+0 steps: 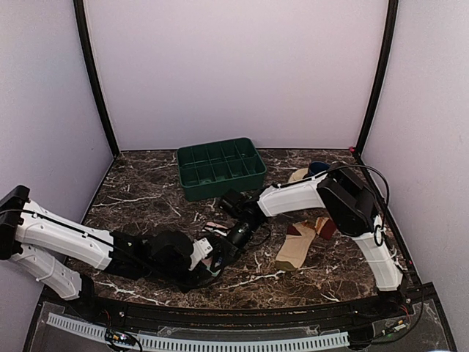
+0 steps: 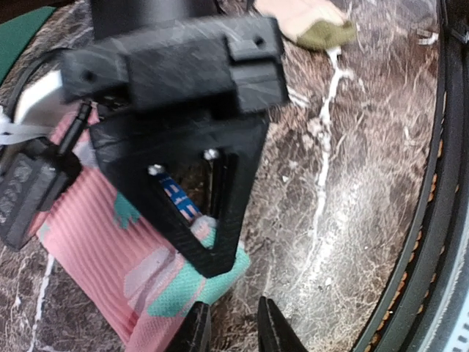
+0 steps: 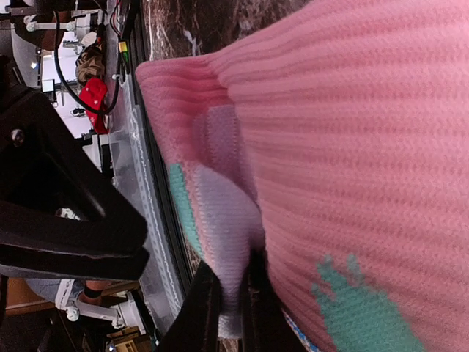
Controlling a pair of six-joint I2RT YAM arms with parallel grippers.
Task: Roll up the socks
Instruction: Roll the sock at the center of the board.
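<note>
The pink sock with teal and white patches lies on the marble near the table's middle front. My right gripper is shut on a fold of the pink sock at a pale patch. In the left wrist view the right gripper hangs over the pink sock. My left gripper is open just past the sock's teal end, with only bare marble between its fingers. The tan sock with maroon parts lies flat to the right, untouched. From above, the left gripper sits just to the left of the right gripper.
A green divided tray stands at the back centre. Another sock and a dark blue object lie at the back right. The table's raised black front rim runs close to the left gripper.
</note>
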